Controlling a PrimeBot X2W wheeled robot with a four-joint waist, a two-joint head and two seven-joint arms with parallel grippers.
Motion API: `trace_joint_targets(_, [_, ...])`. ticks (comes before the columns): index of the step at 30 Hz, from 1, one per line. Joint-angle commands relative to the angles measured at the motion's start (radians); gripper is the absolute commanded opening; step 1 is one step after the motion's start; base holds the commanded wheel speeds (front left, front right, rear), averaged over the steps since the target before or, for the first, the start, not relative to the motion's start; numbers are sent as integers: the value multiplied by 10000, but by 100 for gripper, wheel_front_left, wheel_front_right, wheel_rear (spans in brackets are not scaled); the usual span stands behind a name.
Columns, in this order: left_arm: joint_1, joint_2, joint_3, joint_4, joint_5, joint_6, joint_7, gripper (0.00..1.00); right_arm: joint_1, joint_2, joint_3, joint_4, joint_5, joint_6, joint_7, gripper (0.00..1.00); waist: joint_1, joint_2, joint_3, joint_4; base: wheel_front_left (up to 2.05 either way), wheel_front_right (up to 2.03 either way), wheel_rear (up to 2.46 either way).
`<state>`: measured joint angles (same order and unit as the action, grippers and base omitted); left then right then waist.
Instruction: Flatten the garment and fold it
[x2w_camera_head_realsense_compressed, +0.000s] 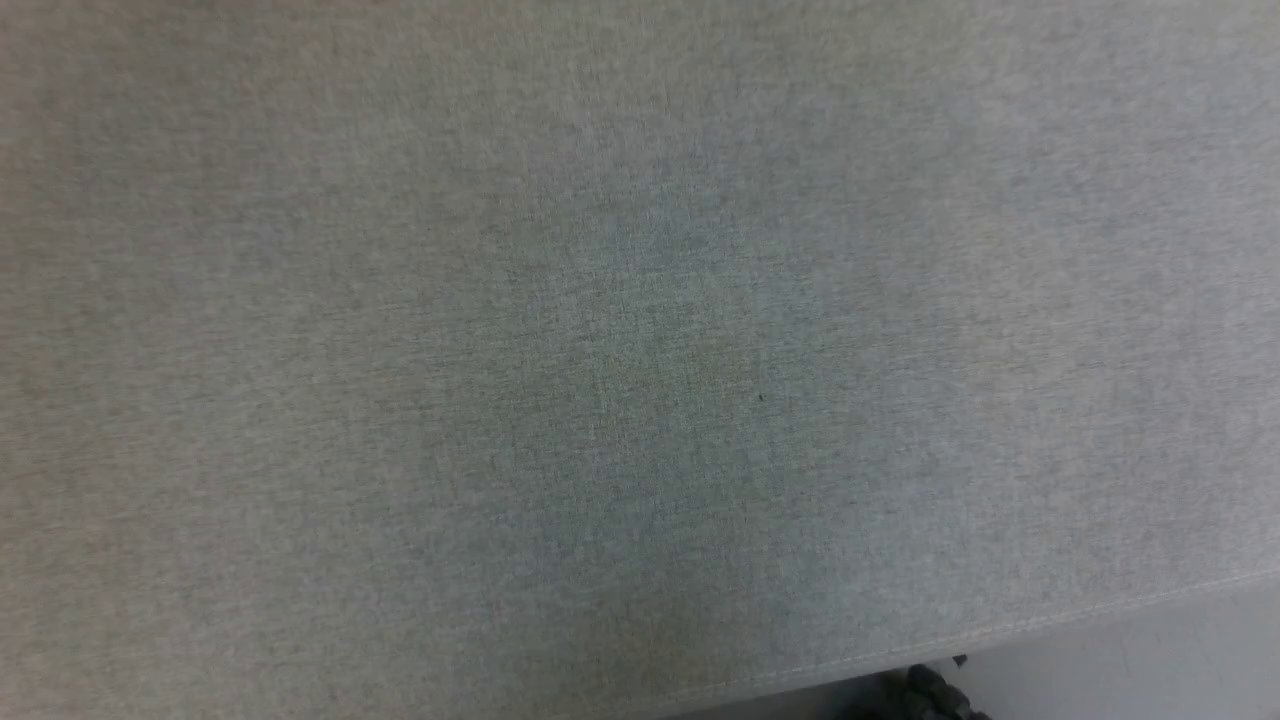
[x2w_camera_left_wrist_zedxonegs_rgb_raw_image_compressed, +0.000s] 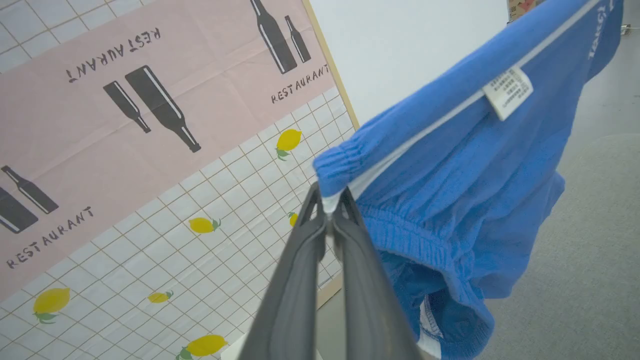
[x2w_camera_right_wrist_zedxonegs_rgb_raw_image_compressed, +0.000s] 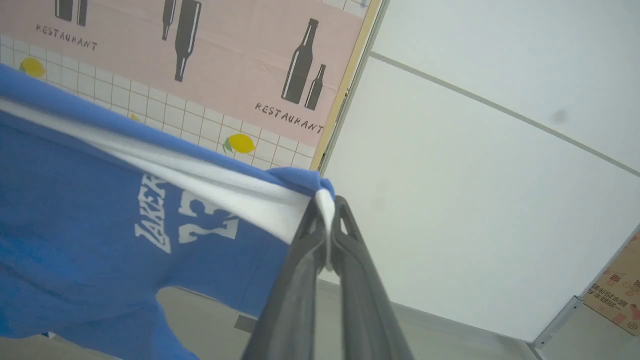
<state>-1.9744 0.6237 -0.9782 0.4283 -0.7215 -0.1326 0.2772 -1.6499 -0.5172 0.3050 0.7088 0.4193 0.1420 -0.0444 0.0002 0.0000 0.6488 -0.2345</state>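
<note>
Dark fingers of the left tool (x2w_camera_left_wrist_zedxonegs_rgb_raw_image_compressed: 327, 216) are pinched tight on a corner of the garment (x2w_camera_left_wrist_zedxonegs_rgb_raw_image_compressed: 450, 170), where the gathered elastic waistband meets the white side stripe. The right tool (x2w_camera_right_wrist_zedxonegs_rgb_raw_image_compressed: 327, 212) is likewise clamped on cloth, at what looks like the stripe's other end, beside the "LAKERS 23" print (x2w_camera_right_wrist_zedxonegs_rgb_raw_image_compressed: 185, 220). From each tool the blue fabric runs off toward the other one. The stripe therefore seems drawn out between the two as the long axis, with the rest sagging beneath it in loose folds. A small white label (x2w_camera_left_wrist_zedxonegs_rgb_raw_image_compressed: 507, 92) hangs off the stripe. The garment hangs in the air, off any surface, in front of a pale wall (x2w_camera_right_wrist_zedxonegs_rgb_raw_image_compressed: 475, 175) and a pink bottle-and-lemon poster (x2w_camera_left_wrist_zedxonegs_rgb_raw_image_compressed: 125, 125). The head view looks down on a grey woven table (x2w_camera_head_realsense_compressed: 500, 350). Laying the shorts flat likely calls for both arms to lower together with the stripe taut, since neither arm is the nearer.
</note>
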Motion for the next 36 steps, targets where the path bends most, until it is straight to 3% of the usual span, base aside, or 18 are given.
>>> trace_joint_targets(1, [-97, 255, 28, 390, 71, 20, -202, 0, 28, -190, 134, 338, -276, -113, -152, 0, -2, 0, 294, -80, 0, 0, 0])
trace_joint_targets(6, [881, 113, -156, 987, -158, 42, -941, 0, 798, -5, 951, 880, -345, -113, -616, 0, -2, 0, 75, 97, 0, 0, 0])
trace_joint_targets(10, [2622, 23, -470, 920, -426, 402, -1458, 0, 1926, -76, 1284, 1342, -390, -113, -881, 0, -2, 0, -447, 310, 0, 0, 0])
trace_joint_targets(18, [7215, 206, -1502, -717, -1001, 1805, -2145, 0, 5391, -383, 2542, 1454, 101, -113, -159, 0, -2, 0, -1974, 584, 0, 0, 0])
trace_joint_targets(28, [11039, 782, -2198, -2662, -1635, 3671, -2681, 0, 8969, -1248, 3675, -118, 1486, -113, 1696, 0, -2, 0, -3613, 914, 0, 0, 0])
trace_joint_targets(36, [12591, 1214, -2536, -3742, -1667, 4491, -2835, 0, 11226, -2159, 3338, -2034, 2054, -113, 2603, 0, -2, 0, -4445, 1300, 0, 0, 0])
